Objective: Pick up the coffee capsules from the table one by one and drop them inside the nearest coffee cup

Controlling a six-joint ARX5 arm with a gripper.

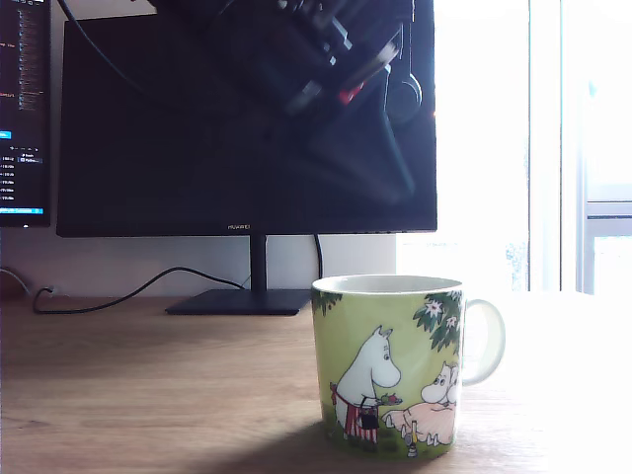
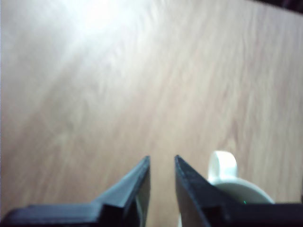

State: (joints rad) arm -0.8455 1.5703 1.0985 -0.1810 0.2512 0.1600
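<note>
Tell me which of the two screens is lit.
The cut-off screen at the exterior view's left edge: it shows lit text, while the large central monitor is dark.

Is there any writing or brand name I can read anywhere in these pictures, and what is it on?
"HUAWEI": on the lower bezel of the monitor, small but readable.
Second screen at the exterior view's left edge: lines of text, too small to read.
Coffee cup: only cartoon figures and leaves, no words.
Wrist view: no text.

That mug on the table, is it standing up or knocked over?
Standing up: the mug sits on its base on the table, rim level, opening facing up.
</note>
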